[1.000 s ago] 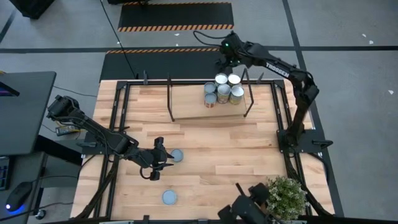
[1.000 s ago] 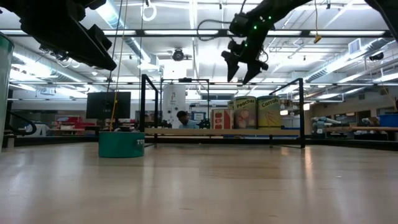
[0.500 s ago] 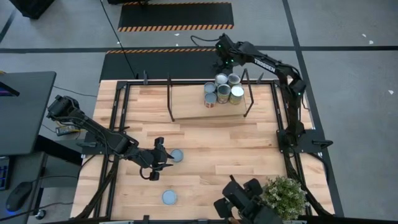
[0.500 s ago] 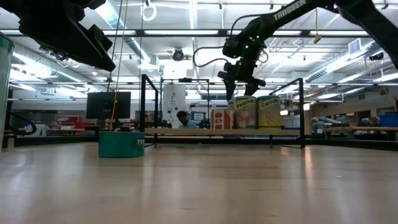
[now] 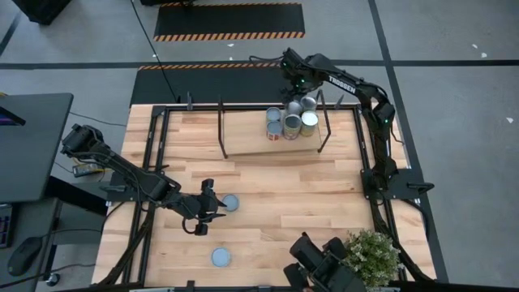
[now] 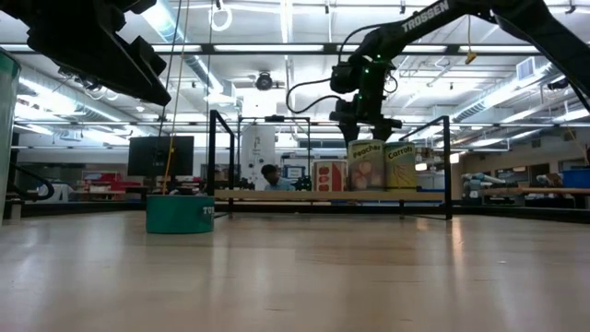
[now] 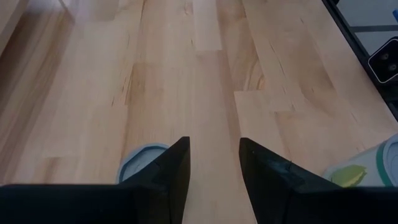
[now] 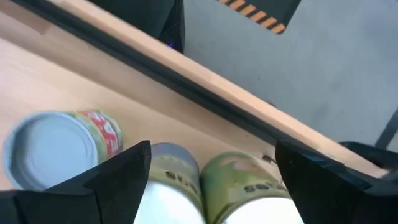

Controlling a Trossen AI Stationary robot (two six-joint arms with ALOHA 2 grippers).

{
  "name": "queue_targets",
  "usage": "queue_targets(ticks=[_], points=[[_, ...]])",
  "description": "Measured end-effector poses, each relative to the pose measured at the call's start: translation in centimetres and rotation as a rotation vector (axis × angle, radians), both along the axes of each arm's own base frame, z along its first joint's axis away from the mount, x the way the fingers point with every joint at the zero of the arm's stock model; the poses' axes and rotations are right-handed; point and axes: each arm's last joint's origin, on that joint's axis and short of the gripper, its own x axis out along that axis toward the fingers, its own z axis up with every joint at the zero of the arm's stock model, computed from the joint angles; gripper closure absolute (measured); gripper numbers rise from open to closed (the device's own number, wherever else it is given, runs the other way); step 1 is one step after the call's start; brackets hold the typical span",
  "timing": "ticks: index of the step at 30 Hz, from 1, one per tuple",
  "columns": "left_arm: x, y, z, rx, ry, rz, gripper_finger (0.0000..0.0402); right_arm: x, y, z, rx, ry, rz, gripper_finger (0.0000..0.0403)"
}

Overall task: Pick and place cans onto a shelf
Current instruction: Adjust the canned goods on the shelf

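Several cans [image 5: 293, 122] stand upright in a cluster at the right end of the shelf [image 5: 243, 148], a light board in a black frame at the table's far side. My right gripper [image 5: 294, 88] is open above the far cans; in its wrist view [image 8: 208, 168] two can tops [image 8: 168, 199] lie between its fingers. In the low view it [image 6: 367, 129] hangs just over the peaches can [image 6: 365, 166]. My left gripper [image 5: 212, 211] is open and empty low over the table, next to a loose can [image 5: 231, 202]. Another loose can [image 5: 220, 257] stands nearer the front edge. My right gripper comes from above, pointing down, its fingers [image 8: 124, 168] spread to either side of the two far cans. Its fingertips are level with the can tops [image 6: 365, 142]. I cannot tell whether they touch.
A potted green plant [image 5: 373, 255] stands at the near right corner, with a dark object [image 5: 324, 268] beside it at the front edge. Black frame rails [image 5: 158, 154] run along the table's sides. Bare wood lies between the shelf and the loose cans.
My right gripper has come down from above the shelf's far rail toward the cans at the shelf's right end, and now hangs just over them, still open. The dark object at the front edge has shifted.
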Motion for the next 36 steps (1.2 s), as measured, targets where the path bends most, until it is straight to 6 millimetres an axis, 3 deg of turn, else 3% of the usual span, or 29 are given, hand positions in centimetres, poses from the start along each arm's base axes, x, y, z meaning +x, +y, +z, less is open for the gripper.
queue_targets(ticks=[10, 24, 36], points=[[0.0, 0.0, 0.0, -0.001, 0.0, 0.001, 0.0257, 0.4, 0.0, 0.3, -0.032, -0.009, 0.018, 0.0053], [0.0, 0.0, 0.0, -0.001, 0.0, 0.0, 0.0257, -1.1, -0.1, 0.4, 0.022, 0.045, 0.007, 0.0053], [0.0, 0.0, 0.0, -0.001, 0.0, 0.001, 0.0257, -1.4, -0.7, 2.9, -0.265, 0.29, 0.109, 0.0053]])
